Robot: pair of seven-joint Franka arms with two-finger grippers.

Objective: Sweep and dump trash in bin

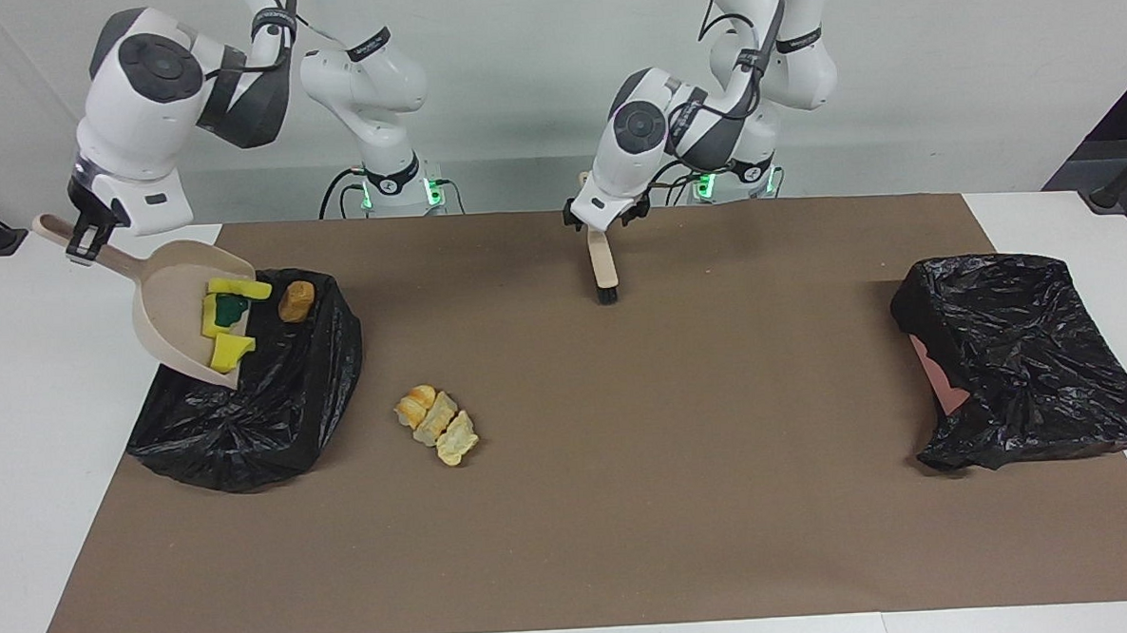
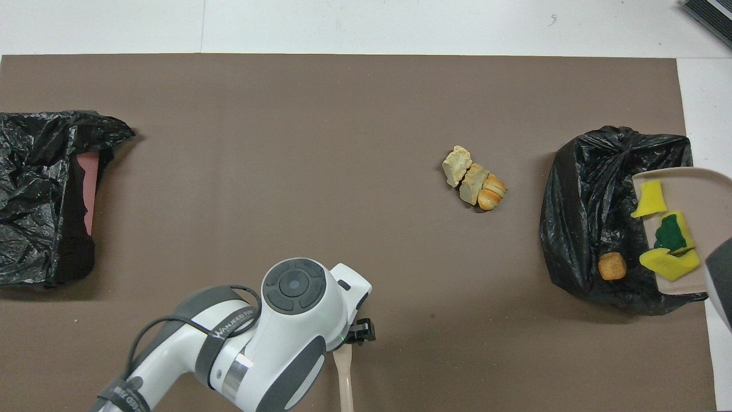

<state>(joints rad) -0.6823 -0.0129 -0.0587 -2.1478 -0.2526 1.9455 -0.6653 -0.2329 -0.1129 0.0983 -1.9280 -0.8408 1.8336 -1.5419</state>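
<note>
My right gripper (image 1: 83,242) is shut on the handle of the beige dustpan (image 1: 168,305), which it holds tilted steeply over the black bag-lined bin (image 1: 263,415) at the right arm's end. Yellow and green sponge pieces (image 1: 226,317) of the trash lie at the pan's lower lip (image 2: 666,240). The orange-brown lump (image 1: 295,301) is off the pan and rests on the bag (image 2: 612,266). Three pale chunks (image 1: 437,425) lie on the mat beside the bin. My left gripper (image 1: 602,217) stands open over the handle of the brush (image 1: 603,267), whose bristles point away from the robots.
A second black bag (image 1: 1022,354) with a pink edge showing sits at the left arm's end of the brown mat (image 1: 686,501). In the overhead view the left arm's wrist (image 2: 291,326) covers the brush's bristle end.
</note>
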